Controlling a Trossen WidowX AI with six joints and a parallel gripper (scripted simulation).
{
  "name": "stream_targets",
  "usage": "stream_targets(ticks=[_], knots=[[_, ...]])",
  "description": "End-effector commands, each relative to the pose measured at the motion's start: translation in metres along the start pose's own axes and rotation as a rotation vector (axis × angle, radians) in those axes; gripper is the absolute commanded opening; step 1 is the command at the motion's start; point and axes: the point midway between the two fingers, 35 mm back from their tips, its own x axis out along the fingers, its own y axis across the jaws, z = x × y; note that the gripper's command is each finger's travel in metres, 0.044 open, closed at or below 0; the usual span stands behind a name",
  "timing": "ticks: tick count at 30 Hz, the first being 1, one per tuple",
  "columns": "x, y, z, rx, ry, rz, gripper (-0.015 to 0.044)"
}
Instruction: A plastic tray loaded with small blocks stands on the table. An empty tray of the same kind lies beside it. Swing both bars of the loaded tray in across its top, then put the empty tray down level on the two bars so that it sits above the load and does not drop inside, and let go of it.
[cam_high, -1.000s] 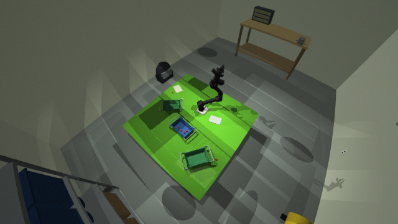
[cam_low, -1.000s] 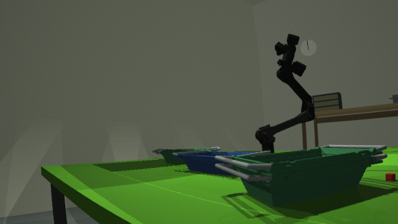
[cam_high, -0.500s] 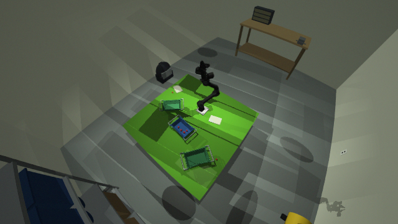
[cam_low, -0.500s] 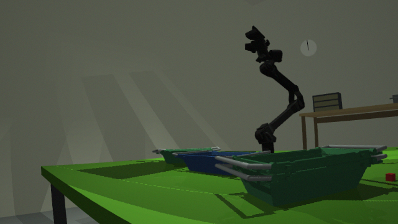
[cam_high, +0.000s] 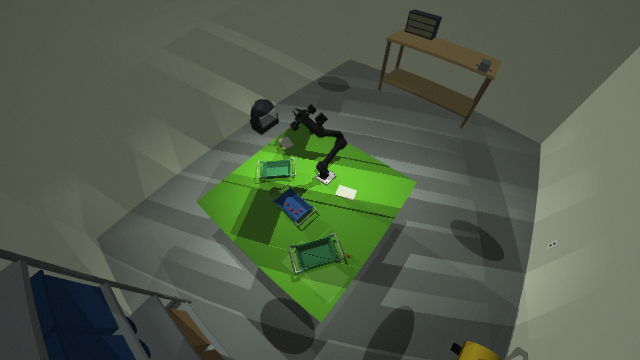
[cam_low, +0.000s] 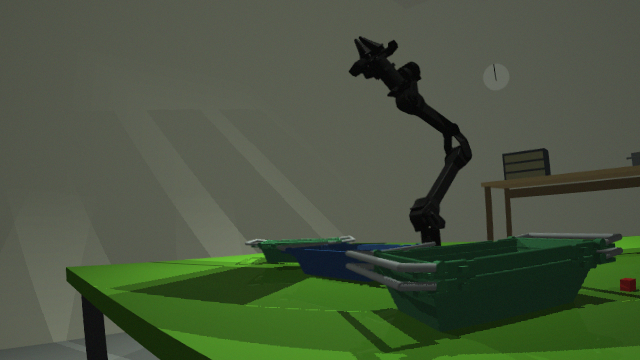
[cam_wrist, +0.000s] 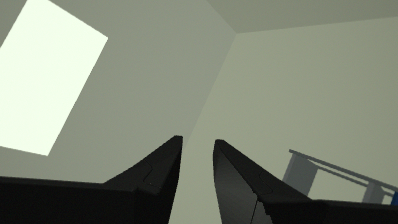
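Note:
A blue tray (cam_high: 303, 208) (cam_low: 325, 265) holds several small red blocks (cam_high: 296, 212); its wire bars stand out beyond both ends. One green tray (cam_high: 276, 169) (cam_low: 275, 253) stands near the arm, empty, with bars at its ends. A larger-looking green tray (cam_high: 317, 253) (cam_low: 505, 295) stands at the near side, empty inside; in the exterior view it shows two bars at each end, like two trays nested. My gripper (cam_high: 295, 111) (cam_low: 358, 39) (cam_wrist: 197, 145) is high above the table, away from the trays, pointing up and outward. Its fingers are a narrow gap apart, with nothing between them.
A red cube (cam_high: 348, 256) (cam_low: 628, 285) lies beside the near green tray. A white flat piece (cam_high: 346, 192) lies near the arm's base, and a grey one (cam_high: 286, 143) near the far corner. A dark helmet-like object (cam_high: 263, 116) shows beyond the table's edge.

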Motion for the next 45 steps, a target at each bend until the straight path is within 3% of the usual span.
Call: stream_targets(ticks=[1,13,18,24,34,45], knots=[[0.018,-0.072,-0.023,-0.299,0.105,-0.213,0.0081],[0.013,-0.189,-0.082,-0.674,0.425,-0.477,0.0081],[-0.011,-0.258,-0.129,-1.034,0.769,-0.533,0.0081],[-0.036,-0.298,-0.163,-1.248,1.040,-0.496,0.0081],[-0.101,-0.359,-0.221,-1.594,1.608,-0.228,0.0081],[-0.185,-0.401,-0.262,-1.793,2.195,0.386,0.0081]])
